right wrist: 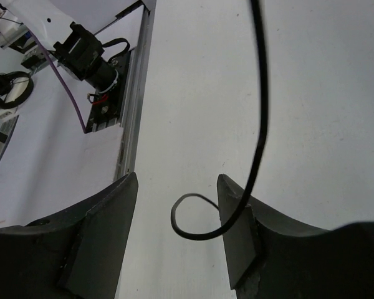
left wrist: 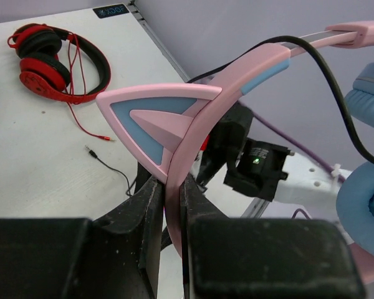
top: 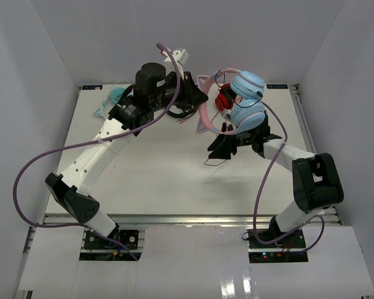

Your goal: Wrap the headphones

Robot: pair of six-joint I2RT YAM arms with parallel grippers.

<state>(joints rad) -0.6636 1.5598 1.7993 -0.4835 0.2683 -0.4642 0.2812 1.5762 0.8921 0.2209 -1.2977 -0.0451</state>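
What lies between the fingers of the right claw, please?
The right wrist view shows a thin black cable hanging there, curling into a loop low down; the right claw stands open.

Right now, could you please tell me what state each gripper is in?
Left gripper: shut on the headphones by the pink headband.
Right gripper: open; the black cable hangs between its fingers, ungripped.
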